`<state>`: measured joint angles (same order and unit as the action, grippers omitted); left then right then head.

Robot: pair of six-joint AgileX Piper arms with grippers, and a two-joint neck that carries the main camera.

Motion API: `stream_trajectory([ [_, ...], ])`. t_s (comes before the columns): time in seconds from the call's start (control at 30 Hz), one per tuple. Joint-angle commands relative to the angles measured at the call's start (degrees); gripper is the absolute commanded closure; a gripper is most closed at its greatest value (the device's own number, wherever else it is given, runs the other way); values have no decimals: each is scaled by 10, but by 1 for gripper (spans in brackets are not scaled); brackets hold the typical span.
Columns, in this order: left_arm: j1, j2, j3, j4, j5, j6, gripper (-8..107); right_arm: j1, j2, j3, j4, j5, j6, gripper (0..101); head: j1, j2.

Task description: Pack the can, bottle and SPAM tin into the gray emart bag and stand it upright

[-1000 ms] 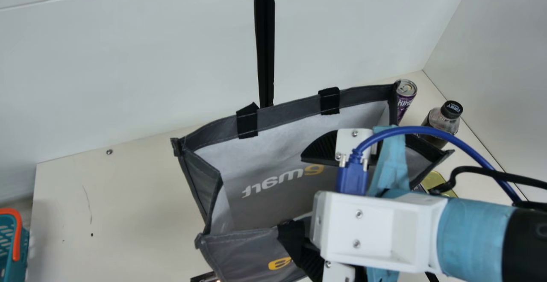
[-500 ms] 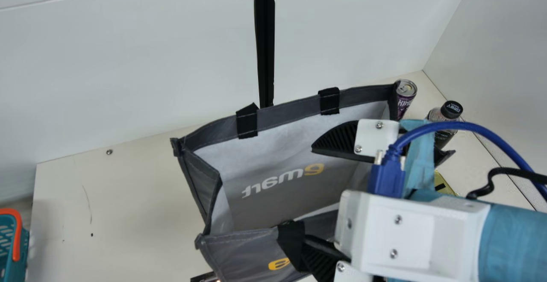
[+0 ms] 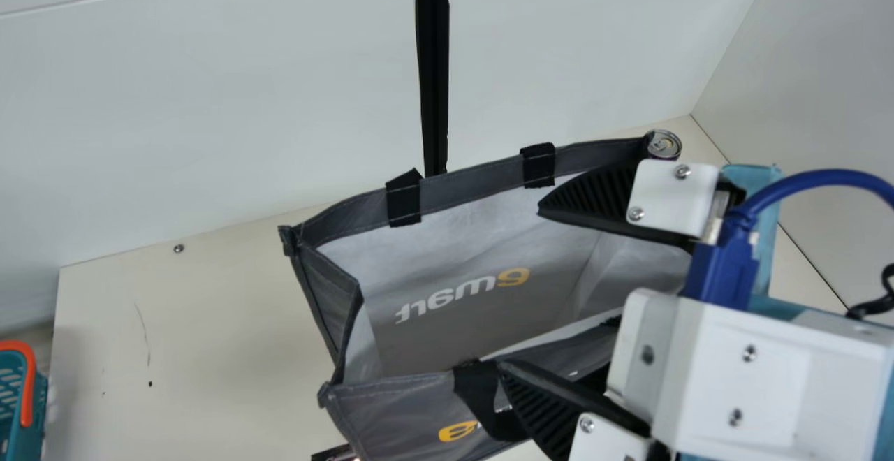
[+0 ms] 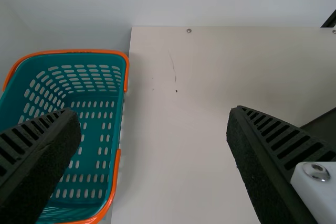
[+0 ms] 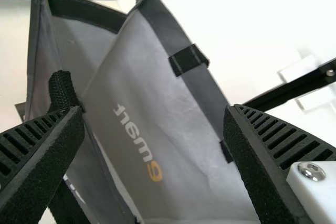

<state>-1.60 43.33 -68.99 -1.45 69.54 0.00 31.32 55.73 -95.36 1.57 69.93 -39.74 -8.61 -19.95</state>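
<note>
The black ribbed right gripper (image 3: pixel 520 289), spread and empty over the open gray fabric emart bag (image 3: pixel 447 335), should rise clear of its black webbing handle (image 3: pixel 475 391) before straddling the silver-topped can (image 3: pixel 663 144) beside its two o'clock corner, the black ribbed left gripper (image 4: pixel 152 109) being spread too.

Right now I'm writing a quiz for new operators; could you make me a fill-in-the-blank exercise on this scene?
In the main view, the gripper in front of the emart bag belongs to the ____ arm.
The task item whose top shows at the bag's far right corner is the ____.
The basket has a handle coloured ____.
The left gripper is not shut but ____.

Missing words: right; can; orange; open.
</note>
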Motion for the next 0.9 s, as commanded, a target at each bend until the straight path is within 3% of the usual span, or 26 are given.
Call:
stream_trajectory([
  [0.0,0,0,0,0,0,0,9,-3,0,-7,-2,0,-1,6,-14,0],
  [0.87,0,0,0,0,0,0,9,-181,34,-89,1,0,2,6,-14,0],
])
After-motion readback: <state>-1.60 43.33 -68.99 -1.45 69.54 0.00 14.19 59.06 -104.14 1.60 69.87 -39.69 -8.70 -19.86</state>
